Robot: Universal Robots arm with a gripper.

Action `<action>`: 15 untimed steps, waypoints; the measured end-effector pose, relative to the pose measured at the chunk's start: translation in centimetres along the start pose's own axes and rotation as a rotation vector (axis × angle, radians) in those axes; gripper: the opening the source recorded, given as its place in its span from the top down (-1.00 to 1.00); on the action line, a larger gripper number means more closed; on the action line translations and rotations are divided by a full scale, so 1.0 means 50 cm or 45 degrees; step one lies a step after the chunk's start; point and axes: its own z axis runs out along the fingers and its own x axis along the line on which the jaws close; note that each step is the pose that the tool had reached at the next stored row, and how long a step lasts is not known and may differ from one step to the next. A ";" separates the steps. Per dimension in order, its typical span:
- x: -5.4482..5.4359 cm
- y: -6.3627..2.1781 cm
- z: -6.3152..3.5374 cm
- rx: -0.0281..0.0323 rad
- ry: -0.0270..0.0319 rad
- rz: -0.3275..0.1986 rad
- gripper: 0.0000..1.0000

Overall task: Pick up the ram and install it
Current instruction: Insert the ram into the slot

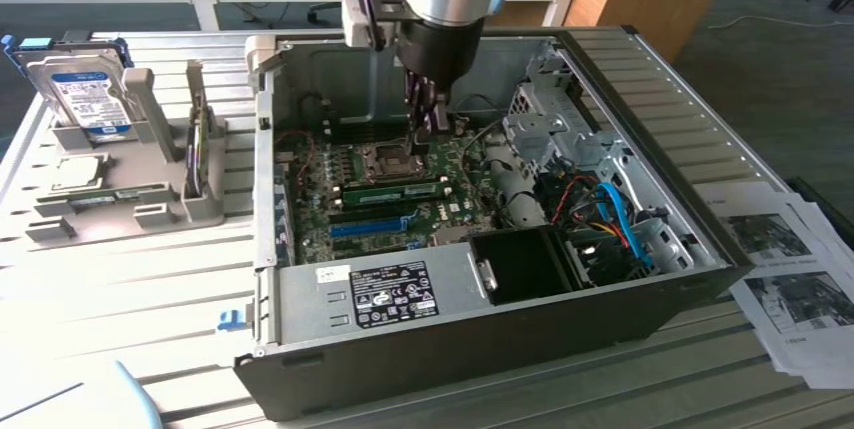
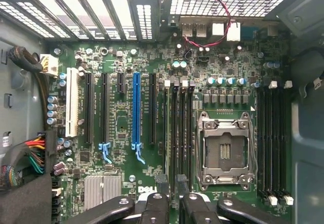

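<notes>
Install step, seemingly near done: the ram [image 1: 394,192] stands upright in a slot just beside the socket [image 1: 391,160], the tool [image 1: 424,131] hovers above it, part-spread and pinching nothing; full seating calls for even downward pressure.

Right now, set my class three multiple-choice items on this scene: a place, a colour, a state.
1. Relative to the computer case, the gripper is: A beside it; B inside it, over the motherboard; C behind it.
2. The long coloured slot between black ones is: A blue; B red; C yellow.
3. The case is: A closed; B upside down; C open.
Answers: B, it hangs above the board inside the walls; A, the wrist view shows it blue; C, the motherboard lies exposed.
</notes>
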 end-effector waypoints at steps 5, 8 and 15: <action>0.000 0.000 -0.005 -0.0001 0.0001 0.000 0.62; 0.000 0.000 -0.008 -0.0001 0.0001 0.000 0.62; -0.001 0.000 -0.023 -0.0001 0.0000 0.000 0.62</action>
